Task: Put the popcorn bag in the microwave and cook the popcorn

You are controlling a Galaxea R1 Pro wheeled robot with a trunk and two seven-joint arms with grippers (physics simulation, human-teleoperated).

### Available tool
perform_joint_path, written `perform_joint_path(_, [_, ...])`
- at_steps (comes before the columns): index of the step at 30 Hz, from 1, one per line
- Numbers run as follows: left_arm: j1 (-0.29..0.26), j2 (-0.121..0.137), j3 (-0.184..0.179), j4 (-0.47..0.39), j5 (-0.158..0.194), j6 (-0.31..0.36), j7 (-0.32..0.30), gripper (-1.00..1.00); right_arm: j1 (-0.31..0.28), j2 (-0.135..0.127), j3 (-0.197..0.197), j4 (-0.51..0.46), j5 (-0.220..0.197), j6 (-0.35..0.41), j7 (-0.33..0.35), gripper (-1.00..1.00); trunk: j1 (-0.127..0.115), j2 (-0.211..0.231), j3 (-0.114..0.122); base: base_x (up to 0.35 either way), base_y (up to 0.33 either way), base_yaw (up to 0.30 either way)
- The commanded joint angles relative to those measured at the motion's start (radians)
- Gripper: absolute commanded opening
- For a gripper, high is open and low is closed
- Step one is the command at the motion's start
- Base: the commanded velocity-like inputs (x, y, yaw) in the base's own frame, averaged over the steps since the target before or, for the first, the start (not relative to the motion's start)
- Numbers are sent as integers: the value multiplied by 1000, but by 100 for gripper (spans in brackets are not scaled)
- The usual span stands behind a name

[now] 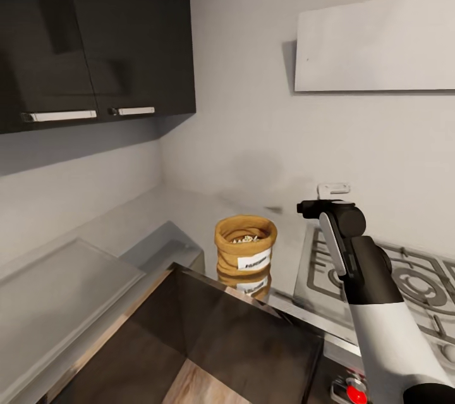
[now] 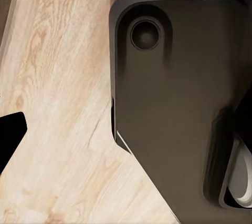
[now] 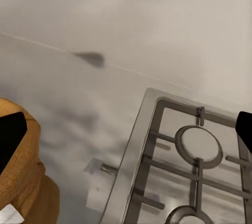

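On the grey desk (image 1: 189, 208), near the corner of the walls, the popcorn bag (image 1: 245, 255) stood upright just left of the gas hob (image 1: 404, 287). Its rolled top was open, and small pale popcorn (image 1: 245, 239) bits lay inside. Beside it, over the hob edge, hung the right end effector (image 3: 126, 132), released wide with nothing between its fingers, likely lined up to reach for the bag. Down low, the left end effector (image 2: 10, 132) faced the wooden floor (image 2: 58, 92); I could not tell if it was released or clenched.

Head view looks down on hob (image 1: 385, 277); right wrist nearer, sharing it (image 3: 194, 161)
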Motion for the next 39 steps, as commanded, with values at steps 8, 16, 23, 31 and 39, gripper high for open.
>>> perform_joint_path(8, [0, 1, 0, -2, 0, 6, 0, 100, 14, -1, -1, 12, -3, 7, -7, 100, 0, -1, -2, 182, 0, 0])
perform_joint_path(16, [0, 0, 0, -2, 0, 6, 0, 100, 19, 15, -1, 37, -3, 6, -7, 100, 0, -1, -2, 39, 0, 0])
perform_joint_path(23, [0, 1, 0, -2, 0, 6, 0, 100, 16, 30, -13, 115, -4, 6, -6, 100, 0, -1, -2, 0, 0, 0])
perform_joint_path(31, [0, 0, 0, -2, 0, 6, 0, 100, -295, 41, -114, 677, -4, 7, -9, 100, 0, -1, -2, 0, 0, 0])
perform_joint_path(39, [0, 0, 0, -2, 0, 6, 0, 100, -501, 7, -139, 967, -2, 8, -10, 100, 0, -1, -2, 0, 0, 0])
